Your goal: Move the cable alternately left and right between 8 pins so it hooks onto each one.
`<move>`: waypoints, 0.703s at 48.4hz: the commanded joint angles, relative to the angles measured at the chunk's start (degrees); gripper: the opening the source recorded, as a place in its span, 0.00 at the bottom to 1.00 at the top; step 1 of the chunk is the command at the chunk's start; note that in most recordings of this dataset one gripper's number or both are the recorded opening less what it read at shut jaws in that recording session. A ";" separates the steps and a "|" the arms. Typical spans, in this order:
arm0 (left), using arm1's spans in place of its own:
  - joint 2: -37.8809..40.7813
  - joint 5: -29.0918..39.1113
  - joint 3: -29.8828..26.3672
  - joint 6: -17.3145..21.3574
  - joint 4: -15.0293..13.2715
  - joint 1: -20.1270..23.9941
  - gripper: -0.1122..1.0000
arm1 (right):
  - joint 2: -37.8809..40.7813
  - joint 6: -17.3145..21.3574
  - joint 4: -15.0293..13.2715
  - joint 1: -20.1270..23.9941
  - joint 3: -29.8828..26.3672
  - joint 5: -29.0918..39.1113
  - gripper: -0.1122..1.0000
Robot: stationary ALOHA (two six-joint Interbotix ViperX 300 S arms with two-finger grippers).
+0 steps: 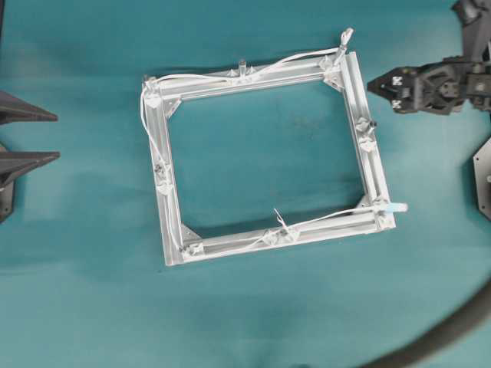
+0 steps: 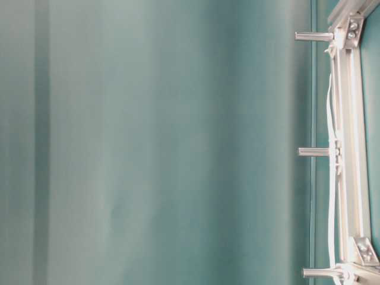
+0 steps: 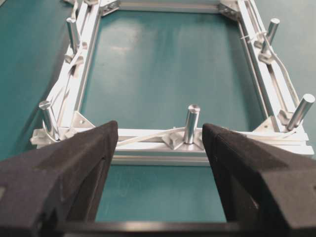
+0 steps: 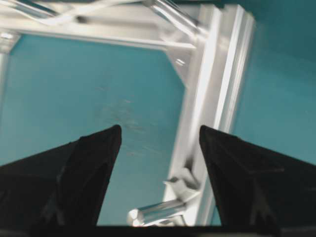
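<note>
A square aluminium frame [image 1: 367, 165] lies mid-table with pins around it, such as one on the top rail [image 1: 242, 67] and one on the right rail [image 1: 369, 123]. The white cable [image 1: 207, 77] runs from the top right corner along the top rail, down the left rail and along the bottom rail. Its knot [image 1: 280, 219] sits on the bottom rail and its pale blue tip [image 1: 396, 207] at the bottom right corner. My left gripper [image 1: 55, 136] is open, left of the frame, facing a pin [image 3: 191, 123]. My right gripper [image 1: 374, 87] is open and empty beside the right rail, over a pin [image 4: 158, 211].
A thick dark hose [image 1: 445, 337] curves across the bottom right corner. A black arm base [image 1: 483, 180] stands at the right edge. In the table-level view, three pins [image 2: 313, 152] and the cable [image 2: 330, 119] show along one rail. Teal cloth surrounds the frame.
</note>
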 commanded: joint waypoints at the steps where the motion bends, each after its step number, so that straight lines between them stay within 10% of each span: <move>1: 0.44 -0.26 -0.62 0.09 0.18 0.00 0.74 | -2.99 -1.32 -2.55 0.79 -0.44 -0.70 0.74; 34: 0.44 -0.26 -0.70 0.09 0.18 0.00 0.74 | -21.18 -15.29 -24.52 13.01 2.99 -7.56 0.74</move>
